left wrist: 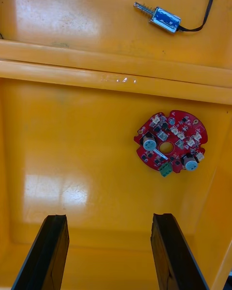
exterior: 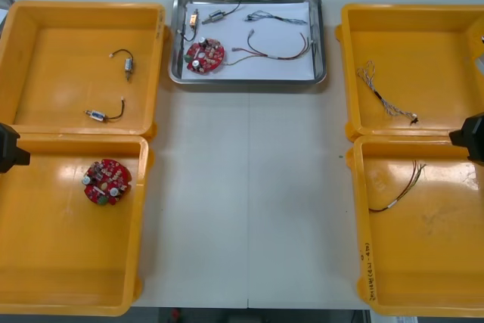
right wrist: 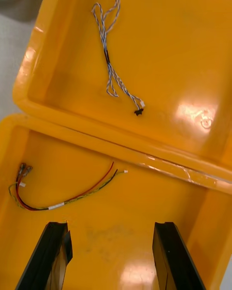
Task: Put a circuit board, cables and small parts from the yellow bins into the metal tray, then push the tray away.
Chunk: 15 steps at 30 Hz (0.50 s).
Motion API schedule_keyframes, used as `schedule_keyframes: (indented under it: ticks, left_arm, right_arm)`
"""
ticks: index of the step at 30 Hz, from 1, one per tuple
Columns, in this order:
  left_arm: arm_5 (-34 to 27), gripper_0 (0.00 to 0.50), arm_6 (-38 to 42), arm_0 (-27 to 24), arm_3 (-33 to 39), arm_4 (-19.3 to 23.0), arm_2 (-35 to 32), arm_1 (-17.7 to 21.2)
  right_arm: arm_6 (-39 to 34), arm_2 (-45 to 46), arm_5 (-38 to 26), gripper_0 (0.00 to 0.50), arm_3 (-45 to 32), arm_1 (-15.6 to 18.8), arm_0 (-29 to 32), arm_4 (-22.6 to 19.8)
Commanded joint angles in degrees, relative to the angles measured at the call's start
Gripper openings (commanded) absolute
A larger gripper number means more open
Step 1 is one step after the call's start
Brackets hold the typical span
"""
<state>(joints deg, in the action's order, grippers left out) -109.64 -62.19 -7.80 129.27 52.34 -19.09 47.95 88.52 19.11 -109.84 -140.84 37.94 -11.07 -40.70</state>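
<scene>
The metal tray (exterior: 323, 39), white inside, lies at the table's far middle. It holds a round red circuit board (exterior: 204, 55), two small metal parts (exterior: 215, 15), a red and yellow cable (exterior: 278, 48) and a twisted cable (exterior: 276, 16). My left gripper (left wrist: 110, 218) hangs open over the near left yellow bin (left wrist: 67, 140), short of a second red circuit board (left wrist: 171, 143). My right gripper (right wrist: 111, 225) stands open above the near right bin (right wrist: 145, 208), where a red and yellow cable (right wrist: 63, 193) lies ahead of its fingers.
The far left bin (exterior: 68, 58) holds two small metal parts (exterior: 127, 62) with black leads. A twisted blue and white cable (exterior: 386, 97) rests in the far right bin (exterior: 423, 43). The arms show as black shapes at the table's left edge (exterior: 10, 149) and right edge (exterior: 470, 138).
</scene>
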Motion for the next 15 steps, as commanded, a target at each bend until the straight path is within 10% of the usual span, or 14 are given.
schedule_keyframes:
  ticks: [1, 15]
  left_arm:
    - [-0.36, 0.5, -2.15, 1.03, 0.72, 0.39, -0.77, 1.44]
    - [-0.36, 0.5, -2.15, 1.03, 0.72, 0.39, -0.77, 1.44]
  right_arm:
    - [-2.03, 5.15, -0.16, 0.5, -2.51, -1.2, 5.0, -0.96]
    - [-3.0, 7.35, -0.16, 0.5, 4.0, -5.42, 9.04, 0.1]
